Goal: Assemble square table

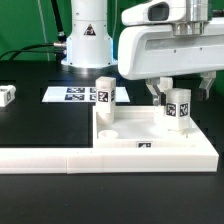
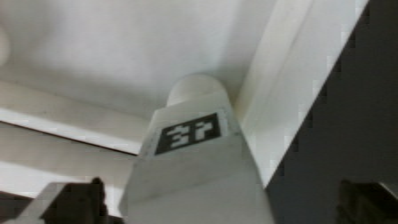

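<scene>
Presently the gripper (image 1: 177, 96) stands spread wide and pinches nothing, its jaws either side of an upright leg (image 1: 179, 108). That leg stands at the tabletop's (image 1: 150, 140) near corner, toward the exterior view's right. It sits directly between the jaws, long axis vertical; the wrist view shows a gap on each side. The tabletop carries a second upright leg (image 1: 105, 96) at its far corner toward the exterior view's left, and a near hole (image 1: 108, 130) looks empty. Judgement: closing should take the leg squarely

Black table (image 1: 40, 125) with marker board (image 1: 72, 95), square tabletop (image 1: 140, 128), border bar (image 1: 45, 158) (long, white) and one loose leg (image 1: 6, 95)
</scene>
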`<move>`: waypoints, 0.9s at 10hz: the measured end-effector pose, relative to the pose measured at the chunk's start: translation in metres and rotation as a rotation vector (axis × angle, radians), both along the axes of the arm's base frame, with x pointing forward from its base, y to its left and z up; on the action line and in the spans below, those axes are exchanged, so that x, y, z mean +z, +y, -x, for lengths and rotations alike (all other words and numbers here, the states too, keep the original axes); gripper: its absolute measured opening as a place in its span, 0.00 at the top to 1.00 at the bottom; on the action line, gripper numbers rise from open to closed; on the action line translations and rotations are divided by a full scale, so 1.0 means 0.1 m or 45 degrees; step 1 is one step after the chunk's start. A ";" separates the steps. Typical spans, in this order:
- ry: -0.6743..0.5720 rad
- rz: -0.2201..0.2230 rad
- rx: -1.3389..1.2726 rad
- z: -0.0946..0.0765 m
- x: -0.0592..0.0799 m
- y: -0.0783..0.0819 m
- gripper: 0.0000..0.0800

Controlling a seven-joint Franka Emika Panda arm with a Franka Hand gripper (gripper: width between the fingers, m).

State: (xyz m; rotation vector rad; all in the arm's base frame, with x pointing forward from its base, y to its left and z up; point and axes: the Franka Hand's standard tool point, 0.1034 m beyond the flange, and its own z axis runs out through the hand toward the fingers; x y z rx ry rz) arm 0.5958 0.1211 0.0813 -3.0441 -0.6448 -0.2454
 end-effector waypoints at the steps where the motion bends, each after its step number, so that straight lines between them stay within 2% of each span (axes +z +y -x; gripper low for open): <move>1: -0.003 0.015 0.063 0.00 -0.01 -0.01 0.35; 2: -0.001 0.013 0.050 0.00 -0.01 -0.01 0.35; 3: -0.001 0.013 0.049 0.00 -0.01 -0.01 0.54; 4: 0.000 0.014 0.049 0.00 -0.01 -0.02 0.64; 7: 0.003 0.004 -0.019 0.00 -0.02 -0.02 0.64; 9: 0.029 -0.069 -0.355 -0.04 -0.02 -0.05 0.64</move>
